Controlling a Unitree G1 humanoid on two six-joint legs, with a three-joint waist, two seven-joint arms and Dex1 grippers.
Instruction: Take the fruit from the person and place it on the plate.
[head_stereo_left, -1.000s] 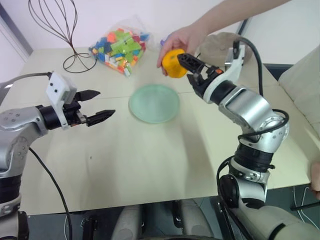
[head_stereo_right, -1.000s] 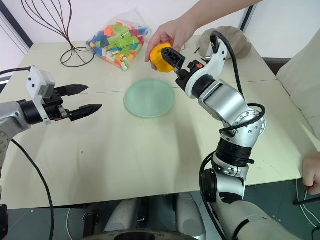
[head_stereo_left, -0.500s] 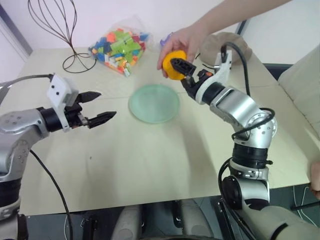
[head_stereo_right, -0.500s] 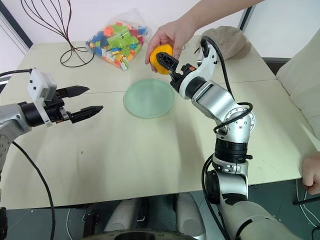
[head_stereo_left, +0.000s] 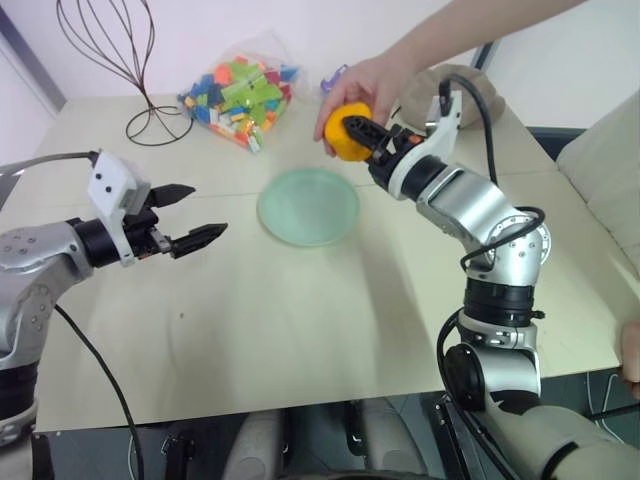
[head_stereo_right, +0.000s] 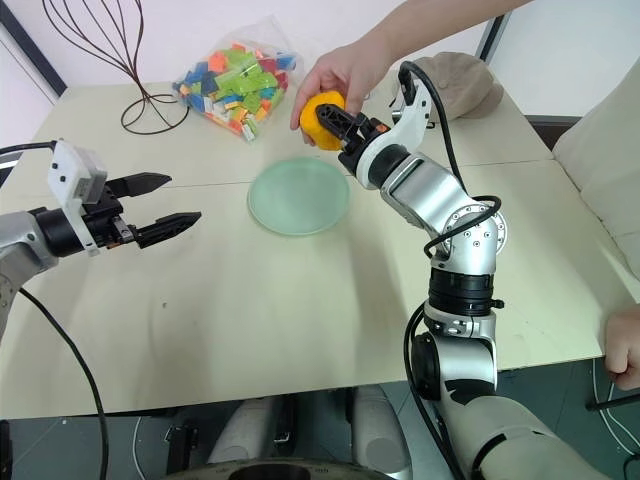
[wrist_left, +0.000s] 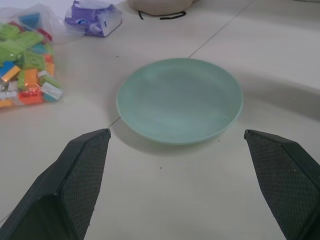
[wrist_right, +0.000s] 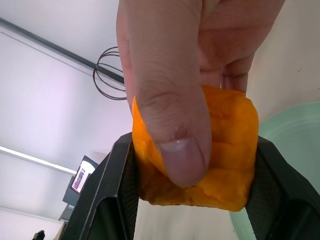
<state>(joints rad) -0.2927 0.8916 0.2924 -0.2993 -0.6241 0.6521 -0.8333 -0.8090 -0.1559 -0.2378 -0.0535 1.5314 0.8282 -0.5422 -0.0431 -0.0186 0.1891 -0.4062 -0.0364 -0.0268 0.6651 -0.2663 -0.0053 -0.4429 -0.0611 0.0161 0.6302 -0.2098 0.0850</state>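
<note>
Clenching the right gripper (wrist_right: 192, 175) on the orange (head_stereo_right: 322, 116) just beyond the plate (head_stereo_right: 299, 195), person's hand (head_stereo_right: 345, 72) gripping too; risking squashing or dropping if pulling before release; left gripper (head_stereo_left: 194, 214) hanging open beside the plate

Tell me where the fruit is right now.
In the head views the fruit sits above the table, just beyond the plate, between the right gripper's fingers and the person's hand.
</note>
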